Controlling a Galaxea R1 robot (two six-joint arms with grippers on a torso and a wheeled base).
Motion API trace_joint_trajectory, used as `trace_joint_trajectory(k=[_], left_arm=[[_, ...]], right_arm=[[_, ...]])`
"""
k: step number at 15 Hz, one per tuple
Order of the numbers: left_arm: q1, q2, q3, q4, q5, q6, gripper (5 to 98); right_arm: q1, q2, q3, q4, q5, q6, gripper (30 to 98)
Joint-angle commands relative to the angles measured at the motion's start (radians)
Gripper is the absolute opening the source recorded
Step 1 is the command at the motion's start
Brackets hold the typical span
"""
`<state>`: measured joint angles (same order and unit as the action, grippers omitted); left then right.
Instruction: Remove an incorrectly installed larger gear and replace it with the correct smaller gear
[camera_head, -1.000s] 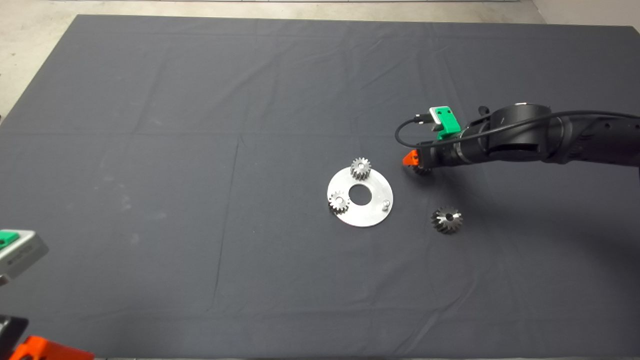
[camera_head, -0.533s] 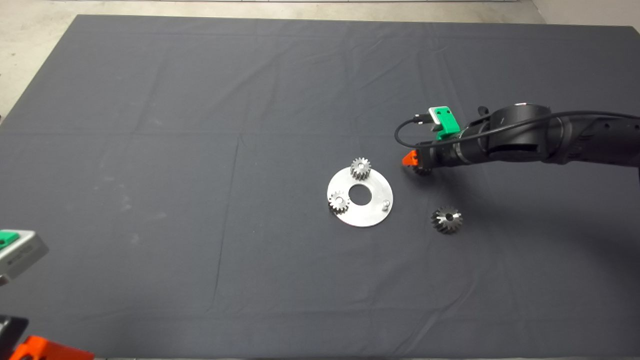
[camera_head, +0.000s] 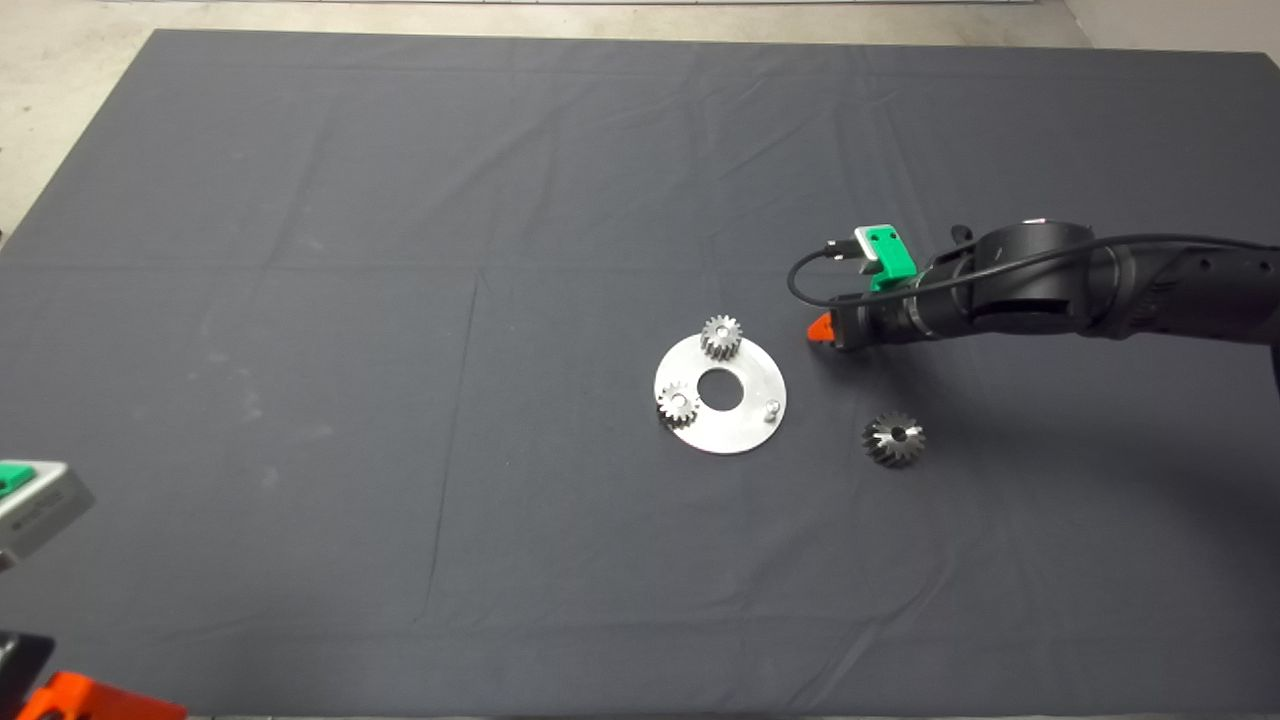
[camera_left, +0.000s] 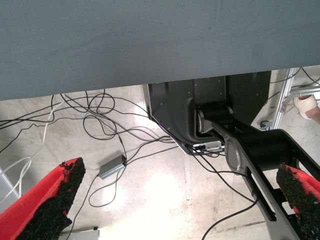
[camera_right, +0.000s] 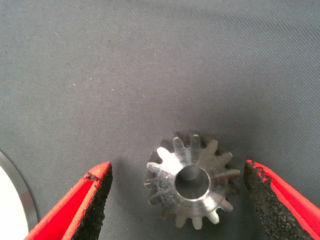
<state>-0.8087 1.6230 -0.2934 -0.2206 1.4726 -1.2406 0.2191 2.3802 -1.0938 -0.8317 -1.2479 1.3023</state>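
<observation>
The smaller gear (camera_right: 192, 182), dark steel with a shiny centre hole, lies flat on the mat between the open fingers of my right gripper (camera_right: 177, 169). The pads stand on either side of it and do not touch it. In the head view my right gripper (camera_head: 832, 335) is just right of the round silver plate (camera_head: 745, 425) and hides this gear. The larger gear (camera_head: 894, 438), silver-grey with slanted teeth, lies on the mat right of the plate, in front of my right arm. My left gripper (camera_head: 70, 698) is parked at the lower left, open and empty.
Two small pale silver gears (camera_head: 720, 336) (camera_head: 678, 403) sit on the plate, and a bare pin (camera_head: 771, 408) stands at its right side. The plate's rim (camera_right: 17, 200) shows in the right wrist view. The left wrist view shows floor cables and the robot base (camera_left: 200, 110).
My right gripper has come down a little over the smaller gear, which showed under it in the head view before and is now hidden there. Nothing else moved.
</observation>
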Motion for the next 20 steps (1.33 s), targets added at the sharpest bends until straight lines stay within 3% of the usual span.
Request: trace_joint_trajectory(k=[1,3,6,11,20], left_arm=[[0.000,-0.001,0.013,-0.017,0.005,0.001,98.3],[0.000,-0.001,0.013,-0.017,0.005,0.003,98.3],[0.002,0.001,0.013,-0.017,0.005,0.002,98.3],[0.000,0.000,0.013,-0.017,0.005,0.001,98.3],[0.000,-0.001,0.013,-0.017,0.005,0.003,98.3]], right_arm=[[0.014,-0.003,-0.013,0.006,0.007,0.003,69.8],[0.013,-0.002,-0.015,0.005,0.008,0.002,69.3],[0.013,-0.002,-0.023,0.005,0.033,0.000,65.9],[0.012,0.001,-0.029,0.005,0.036,0.000,55.6],[0.003,0.000,-0.029,0.005,0.034,-0.003,46.4]])
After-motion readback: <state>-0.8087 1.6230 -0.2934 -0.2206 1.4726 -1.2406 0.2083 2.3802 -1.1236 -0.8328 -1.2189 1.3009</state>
